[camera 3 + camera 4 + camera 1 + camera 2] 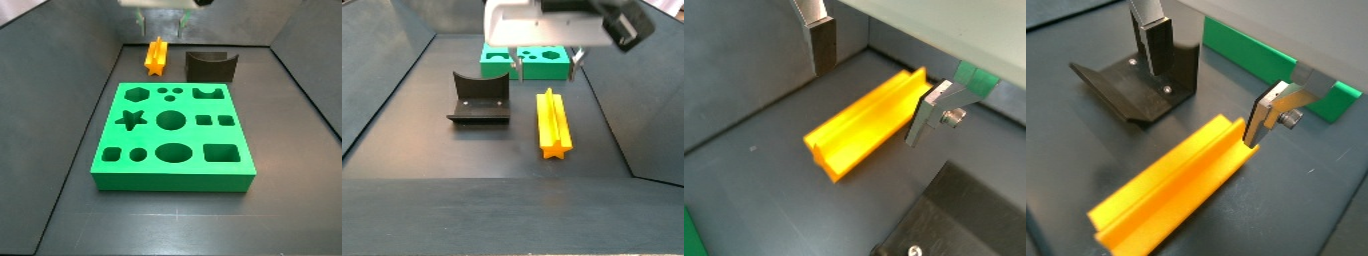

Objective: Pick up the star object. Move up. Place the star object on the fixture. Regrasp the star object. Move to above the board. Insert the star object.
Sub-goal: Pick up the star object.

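Lying flat beside the fixture (478,98), the star (553,124) waits; the gripper (1207,85) hangs over it, fingers wide, ready to grab.

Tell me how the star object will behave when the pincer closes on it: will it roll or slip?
The star object lies flat on the floor, resting on its ridges, so it probably won't roll. It looks rigid and smooth, so the open pincer hovering above it might slip on slanted faces. Gripped near one end, the long prism may droop.
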Tool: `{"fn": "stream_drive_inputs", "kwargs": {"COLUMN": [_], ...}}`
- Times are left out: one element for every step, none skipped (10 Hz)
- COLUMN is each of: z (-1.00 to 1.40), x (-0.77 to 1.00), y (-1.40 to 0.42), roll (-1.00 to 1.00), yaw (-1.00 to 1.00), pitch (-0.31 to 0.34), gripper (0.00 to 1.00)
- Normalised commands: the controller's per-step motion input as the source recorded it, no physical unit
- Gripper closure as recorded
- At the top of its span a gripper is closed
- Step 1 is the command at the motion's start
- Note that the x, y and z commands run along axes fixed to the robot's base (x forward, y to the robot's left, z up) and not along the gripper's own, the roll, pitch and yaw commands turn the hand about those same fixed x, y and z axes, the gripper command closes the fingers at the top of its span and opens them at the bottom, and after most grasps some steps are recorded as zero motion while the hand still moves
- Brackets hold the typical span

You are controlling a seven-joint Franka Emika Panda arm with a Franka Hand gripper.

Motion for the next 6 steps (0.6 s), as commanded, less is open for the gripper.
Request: {"fn": "stream_drive_inputs", "kwargs": {"z": [-0.91,-0.85,-0.79,-0.79,-0.76,-0.58], "x": [-0.1,-0.09,-0.18,-0.31,-0.3,-0.19], "y": [-0.12,-0.11,-0.08,-0.05,-0.05,-0.01], "roll": [0.15,0.12,0.11,0.12,0.12,0.04], "yaw": [0.0,0.0,0.0,0.0,0.0,0.0], "pitch": [-0.144,-0.19,-0.234,-0.237,-0.247,-0.269], "gripper": [0.0,0.0,0.0,0.0,0.0,0.0]}}
